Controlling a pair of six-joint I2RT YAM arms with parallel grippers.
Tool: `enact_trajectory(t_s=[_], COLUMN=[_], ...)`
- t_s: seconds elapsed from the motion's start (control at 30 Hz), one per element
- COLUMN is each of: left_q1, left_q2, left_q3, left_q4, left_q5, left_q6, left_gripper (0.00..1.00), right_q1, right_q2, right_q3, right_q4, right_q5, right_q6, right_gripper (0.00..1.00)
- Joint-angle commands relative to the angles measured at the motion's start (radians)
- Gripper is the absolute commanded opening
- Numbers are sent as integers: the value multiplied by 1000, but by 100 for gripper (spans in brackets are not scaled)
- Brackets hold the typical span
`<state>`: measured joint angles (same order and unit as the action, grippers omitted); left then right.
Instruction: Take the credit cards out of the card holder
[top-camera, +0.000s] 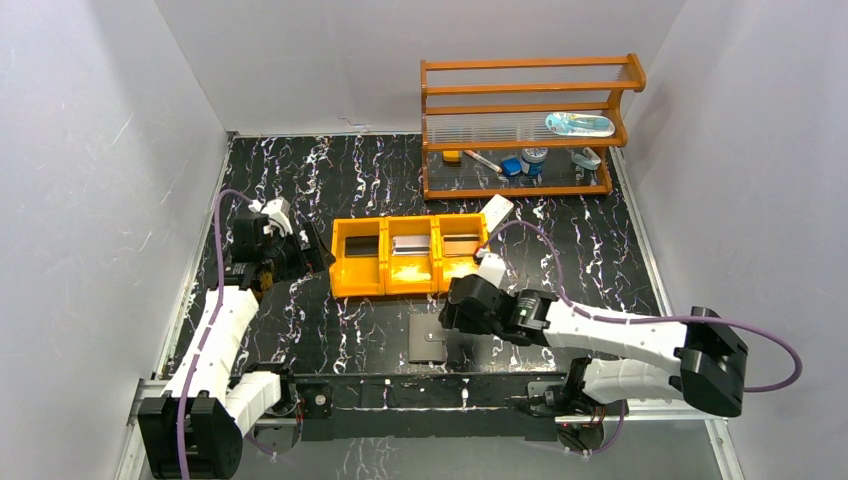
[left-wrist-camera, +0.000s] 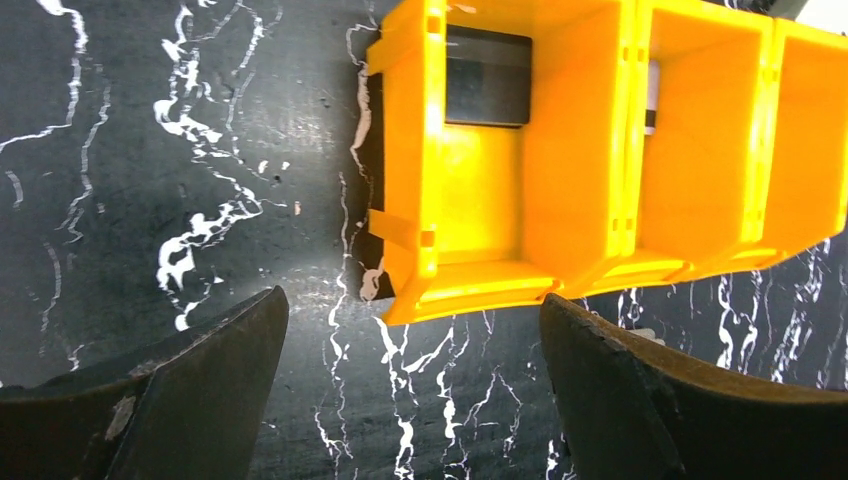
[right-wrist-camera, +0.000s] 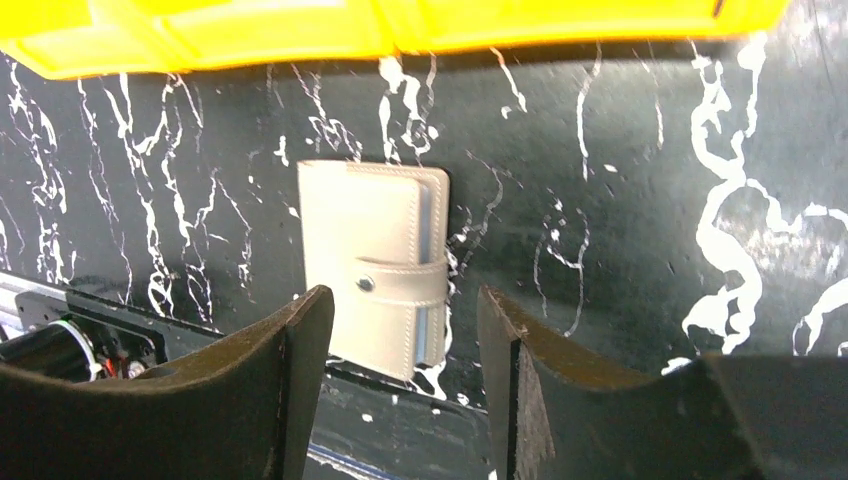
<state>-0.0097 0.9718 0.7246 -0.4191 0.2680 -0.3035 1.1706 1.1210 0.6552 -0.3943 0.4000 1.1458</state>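
The right hand (right-wrist-camera: 405, 310) hovers low, jaws apart with nothing between them. Its fingertips frame the card holder (right-wrist-camera: 370, 250), which lies flat and snapped shut on the counter (right-wrist-camera: 620, 200) just in front of the orange tray (top-camera: 410, 285). The credit cards (top-camera: 410, 248) sit one to a compartment there (dark card (left-wrist-camera: 487, 75) left, silvery middle, brownish card (top-camera: 460, 246) right), so the emptying looks done. The left hand (left-wrist-camera: 412, 300) hangs wide and empty by the tray's left end, just starting to close.
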Motion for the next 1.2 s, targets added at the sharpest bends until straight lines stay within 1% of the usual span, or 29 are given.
enact_trajectory(t_s=[0.0,0.17,0.23,0.33,0.43,0.6,0.8,1.0,1.17], left_q1=[1,0,1,0,0,-3,-20,-90,-105], left_q2=[5,43,61,128,175,223,309,371,384], left_q3=[-11,-10,-24,-13,-14,-26,7,34,52], left_q4=[25,30,56,72,100,164,226,286,277], left_q5=[116,142,199,277,287,316,365,315,268], left_q6=[21,22,14,4,-34,-110,-150,-191,-194], left_gripper=[94,90,89,85,84,83,81,81,81], right_q1=[-24,-89,-109,-179,-216,-249,-292,-327,-328], right_q2=[91,233,288,383,453,465,453,436,404], right_q3=[124,206,250,353,417,399,363,329,324], right_q4=[-59,-7,13,-23,-53,-16,23,48,53], right_q5=[53,-40,-44,-69,-82,-106,-136,-167,-204], right_q6=[-117,-176,-227,-275,-290,-284,-290,-289,-339], right_gripper=[63,63,63,62,62,61,62,62,62])
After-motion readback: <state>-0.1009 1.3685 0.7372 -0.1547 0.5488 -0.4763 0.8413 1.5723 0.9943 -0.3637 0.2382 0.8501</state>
